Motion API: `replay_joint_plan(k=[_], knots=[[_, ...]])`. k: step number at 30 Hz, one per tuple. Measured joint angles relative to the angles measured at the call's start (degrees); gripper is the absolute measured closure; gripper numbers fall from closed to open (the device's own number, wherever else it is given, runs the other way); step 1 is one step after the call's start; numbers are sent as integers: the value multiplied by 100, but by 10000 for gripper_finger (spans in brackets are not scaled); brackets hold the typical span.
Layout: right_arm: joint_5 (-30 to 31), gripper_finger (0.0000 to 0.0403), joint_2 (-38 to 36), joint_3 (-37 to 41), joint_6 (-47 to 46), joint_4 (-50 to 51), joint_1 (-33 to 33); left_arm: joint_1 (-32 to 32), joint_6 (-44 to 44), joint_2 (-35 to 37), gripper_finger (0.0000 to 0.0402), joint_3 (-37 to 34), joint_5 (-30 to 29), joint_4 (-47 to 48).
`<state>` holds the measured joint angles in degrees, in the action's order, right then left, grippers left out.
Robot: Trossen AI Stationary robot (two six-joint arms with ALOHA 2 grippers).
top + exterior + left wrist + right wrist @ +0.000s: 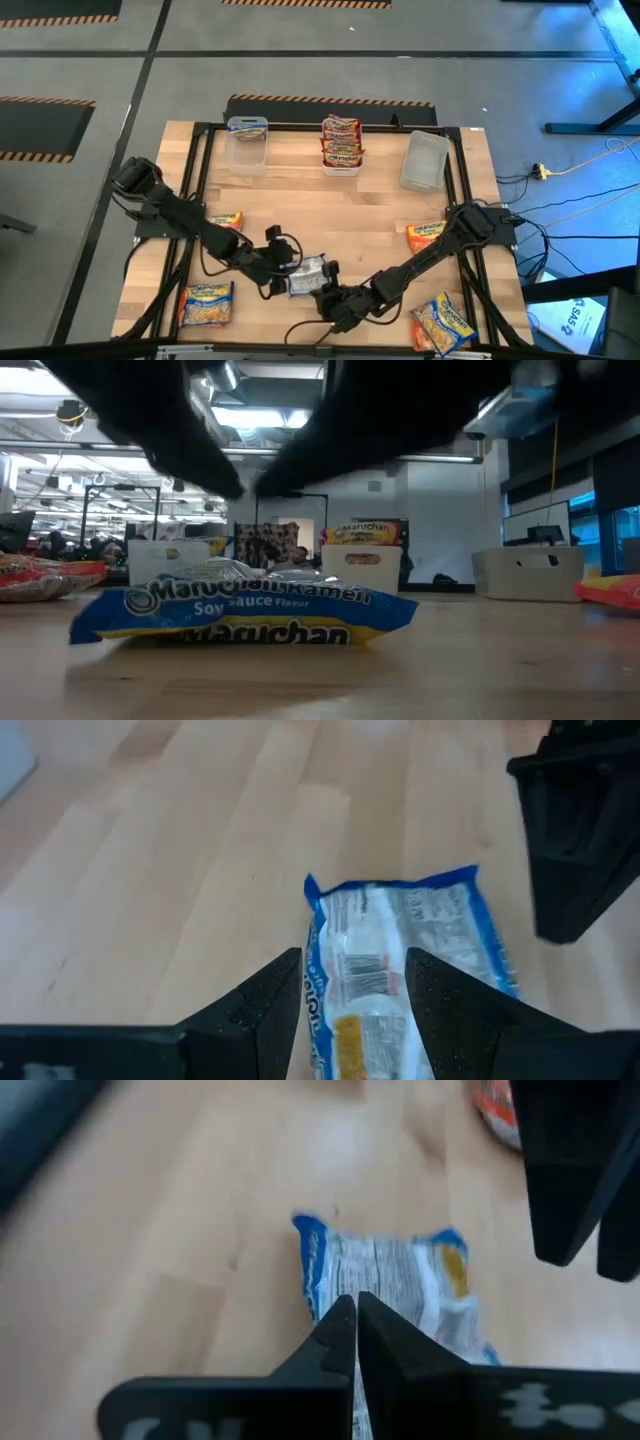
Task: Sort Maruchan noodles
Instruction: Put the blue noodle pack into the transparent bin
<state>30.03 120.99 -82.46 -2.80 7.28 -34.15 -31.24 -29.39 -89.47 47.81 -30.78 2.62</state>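
- We take the blue packet (308,276) as our landmark: a blue-and-white Maruchan packet lying flat on the wooden table (380,215), near its front edge and about midway across.
- Our left gripper (352,982) comes at the packet from the left side. Its fingers stand apart, both above the packet, and in the left wrist view the packet's long axis runs away between them.
- Whether those fingers actually press the packet we cannot tell; it looks to rest on the wood.
- Our right gripper (355,1320) sits on the packet's opposite side, toward the front edge, fingers pressed together. In the right wrist view the tips meet at the packet's edge; we cannot see plastic pinched between them.
- We judge both grippers about equally near, the left better placed to close across the short width.
- Far behind the packet stand three clear bins (341,160): the middle one holds red packets (341,140), the left one a blue packet, the right one looks bare.
- Orange packets (207,303) lie loose to either side of the landmark.
- Beyond the table is a lit workshop with grey floor and hazard-striped tape.
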Motion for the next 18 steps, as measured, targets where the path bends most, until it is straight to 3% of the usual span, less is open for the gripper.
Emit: replay_joint_plan(k=[8,15,18], knots=[[-406,403,-612,6,-271,626,13,-199,-2,413,227,24,-5,112],[-633,399,-560,11,-1753,1337,129,-250,-48,201,227,22,15,95],[-536,382,-576,8,-1947,1553,161,-250,-147,129,227,13,19,76]])
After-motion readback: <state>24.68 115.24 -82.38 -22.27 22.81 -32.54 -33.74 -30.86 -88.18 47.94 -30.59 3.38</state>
